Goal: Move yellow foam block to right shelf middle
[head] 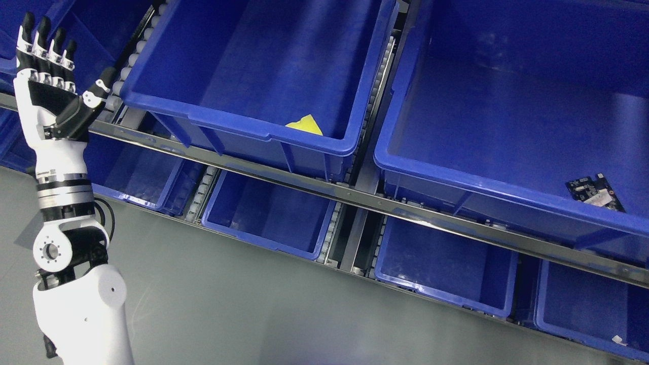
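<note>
up at far left, left robot hand (pixel 48 76) raised in front of the shelf rack (pixel 355 195), fingers (pixel 43 43) straight and spread, thumb angled out to the side, holding nothing. white forearm running down to the lower left corner. no right arm anywhere in view. over in the upper row, big blue bin (pixel 253 66) in the middle, and there, tucked against its near wall toward the right corner, the yellow foam block (pixel 305 124), only a small wedge of it peeking above the rim. otherwise bare blue floor inside that bin. next door to the right, a larger blue bin (pixel 507 101), with a dark circuit board (pixel 596 192) lying in its near right corner, close against the front wall. roller tracks (pixel 377 96) showing in the gap between the two bins. down below the metal rail, a lower row of smaller blue bins (pixel 274 215), insides dim, no contents to make out, save a small white scrap (pixel 617 339) in the far right one at the bottom edge. grey floor (pixel 228 304) under all of it.
</note>
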Available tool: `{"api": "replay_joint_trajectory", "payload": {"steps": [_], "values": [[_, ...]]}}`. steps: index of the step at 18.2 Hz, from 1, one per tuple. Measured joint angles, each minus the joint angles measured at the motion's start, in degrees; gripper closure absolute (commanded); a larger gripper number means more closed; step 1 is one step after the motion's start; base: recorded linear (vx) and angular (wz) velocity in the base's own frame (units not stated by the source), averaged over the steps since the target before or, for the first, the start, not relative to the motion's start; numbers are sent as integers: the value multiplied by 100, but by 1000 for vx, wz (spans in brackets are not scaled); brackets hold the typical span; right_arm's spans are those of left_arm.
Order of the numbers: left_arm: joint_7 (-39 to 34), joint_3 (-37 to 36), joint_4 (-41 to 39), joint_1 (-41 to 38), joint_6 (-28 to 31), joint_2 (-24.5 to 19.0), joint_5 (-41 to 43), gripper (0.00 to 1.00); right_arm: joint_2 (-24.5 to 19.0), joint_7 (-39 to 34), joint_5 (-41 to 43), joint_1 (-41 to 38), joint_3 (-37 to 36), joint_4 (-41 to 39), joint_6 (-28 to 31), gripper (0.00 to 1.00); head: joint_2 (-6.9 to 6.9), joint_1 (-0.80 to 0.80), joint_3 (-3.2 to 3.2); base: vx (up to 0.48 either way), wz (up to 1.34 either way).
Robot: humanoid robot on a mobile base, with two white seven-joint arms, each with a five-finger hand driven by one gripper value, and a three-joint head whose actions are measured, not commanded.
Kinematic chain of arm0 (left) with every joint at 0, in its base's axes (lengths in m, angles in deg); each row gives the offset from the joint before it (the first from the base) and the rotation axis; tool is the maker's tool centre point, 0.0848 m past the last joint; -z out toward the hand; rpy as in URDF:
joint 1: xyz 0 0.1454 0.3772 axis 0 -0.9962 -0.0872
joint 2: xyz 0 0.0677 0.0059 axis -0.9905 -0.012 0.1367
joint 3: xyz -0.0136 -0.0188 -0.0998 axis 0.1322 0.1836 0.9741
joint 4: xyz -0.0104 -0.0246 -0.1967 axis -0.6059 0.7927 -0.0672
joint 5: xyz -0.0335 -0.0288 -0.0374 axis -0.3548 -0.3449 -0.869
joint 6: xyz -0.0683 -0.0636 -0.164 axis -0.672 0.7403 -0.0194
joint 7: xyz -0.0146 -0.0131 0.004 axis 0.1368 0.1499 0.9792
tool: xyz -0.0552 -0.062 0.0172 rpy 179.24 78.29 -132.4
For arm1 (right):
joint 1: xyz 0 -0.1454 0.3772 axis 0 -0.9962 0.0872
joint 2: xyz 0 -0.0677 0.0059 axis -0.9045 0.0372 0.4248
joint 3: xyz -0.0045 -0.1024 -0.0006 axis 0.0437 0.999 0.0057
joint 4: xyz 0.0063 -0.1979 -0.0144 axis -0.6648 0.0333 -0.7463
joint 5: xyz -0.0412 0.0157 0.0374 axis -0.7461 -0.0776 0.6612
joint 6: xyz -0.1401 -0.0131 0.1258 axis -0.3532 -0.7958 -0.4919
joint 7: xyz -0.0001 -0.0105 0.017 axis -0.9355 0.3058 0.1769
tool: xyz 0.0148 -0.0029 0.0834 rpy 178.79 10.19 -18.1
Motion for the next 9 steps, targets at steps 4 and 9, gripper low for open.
{"api": "replay_joint_trajectory", "payload": {"steps": [4, 9], "values": [[0, -101, 16, -31, -60, 0, -209, 0, 0, 0, 0, 0, 0, 0, 0, 0, 0, 0, 0, 0, 0], [-19, -191, 24, -157, -79, 0, -339, 0, 0, 0, 0, 0, 0, 0, -1, 0, 0, 0, 0, 0, 0]]}}
